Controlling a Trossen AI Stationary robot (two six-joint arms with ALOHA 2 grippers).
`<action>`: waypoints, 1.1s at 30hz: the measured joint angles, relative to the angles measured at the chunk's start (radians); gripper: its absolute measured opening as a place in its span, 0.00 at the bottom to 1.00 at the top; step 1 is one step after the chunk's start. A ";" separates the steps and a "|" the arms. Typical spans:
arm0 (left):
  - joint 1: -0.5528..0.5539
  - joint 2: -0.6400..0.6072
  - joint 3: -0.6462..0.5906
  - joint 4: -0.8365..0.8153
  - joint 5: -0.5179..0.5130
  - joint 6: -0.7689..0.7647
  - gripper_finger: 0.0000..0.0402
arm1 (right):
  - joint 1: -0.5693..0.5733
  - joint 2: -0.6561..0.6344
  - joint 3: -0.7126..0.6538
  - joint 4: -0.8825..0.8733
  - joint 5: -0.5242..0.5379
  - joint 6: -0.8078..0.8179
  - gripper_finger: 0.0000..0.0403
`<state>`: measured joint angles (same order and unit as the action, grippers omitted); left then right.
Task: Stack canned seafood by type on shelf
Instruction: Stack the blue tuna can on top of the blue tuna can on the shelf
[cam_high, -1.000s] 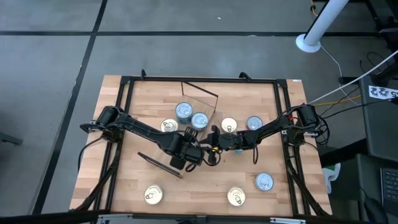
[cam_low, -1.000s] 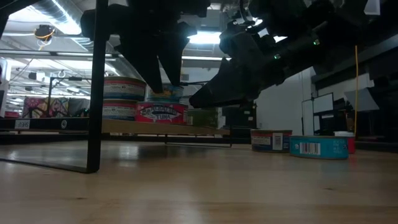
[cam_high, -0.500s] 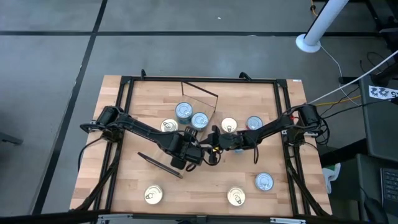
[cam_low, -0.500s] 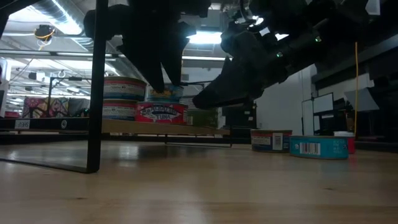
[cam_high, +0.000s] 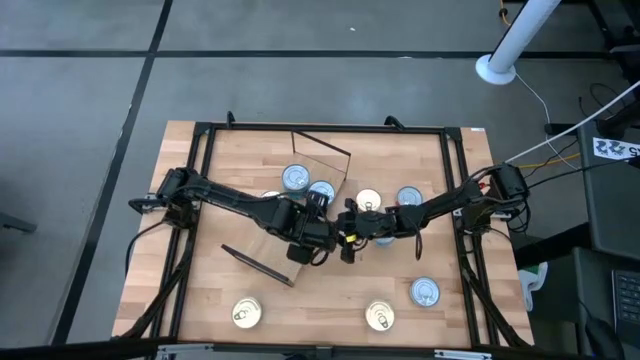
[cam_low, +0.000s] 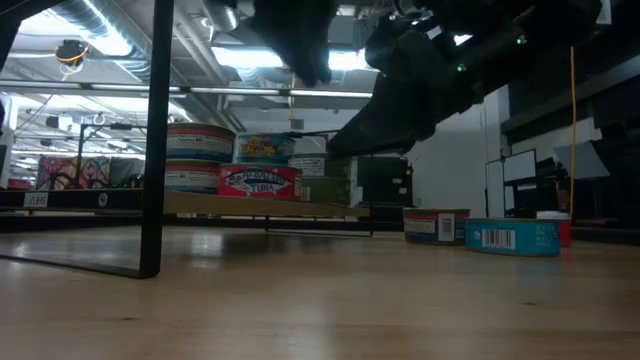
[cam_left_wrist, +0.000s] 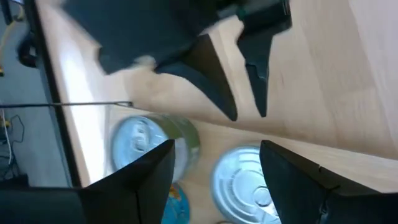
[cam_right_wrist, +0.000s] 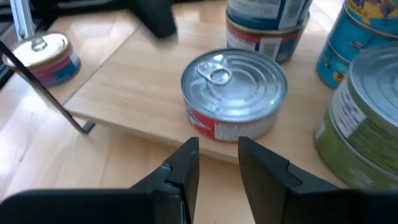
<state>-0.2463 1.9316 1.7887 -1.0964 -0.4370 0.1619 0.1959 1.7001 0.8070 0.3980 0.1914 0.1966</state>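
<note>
Facing each other over the middle of the table: left gripper and right gripper, both raised off the wood.
Left gripper: fingers spread wide with nothing between them; a silver-topped tin lies just ahead of the gap on the shelf, a second tin off to one side.
Right gripper: fingers a narrow gap apart, gripping nothing.
Red-labelled tin: just ahead of the right fingertips, upright near the shelf edge, pull tab up, apart from the fingers.
Stacked tins: two high on the shelf beyond the jaws, a red-labelled one beside them.
Gold-lidded tin: off the shelf, on the tabletop, well to one side of the right jaws.
Loose tins: three on the near tabletop, well behind both grippers.
</note>
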 joint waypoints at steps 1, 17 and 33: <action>0.001 0.000 0.024 -0.016 0.000 0.003 0.58 | 0.000 -0.012 0.000 -0.018 0.000 -0.001 0.28; -0.068 0.000 0.326 -0.305 -0.013 -0.262 0.58 | 0.000 -0.099 0.000 -0.118 0.000 -0.046 0.28; -0.393 0.000 0.353 -0.471 0.036 -0.878 0.58 | 0.002 -0.100 0.000 -0.101 -0.368 -0.051 0.28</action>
<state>-0.6392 1.9312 2.1422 -1.5674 -0.4010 -0.7163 0.1981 1.5997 0.8070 0.2974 -0.1769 0.1451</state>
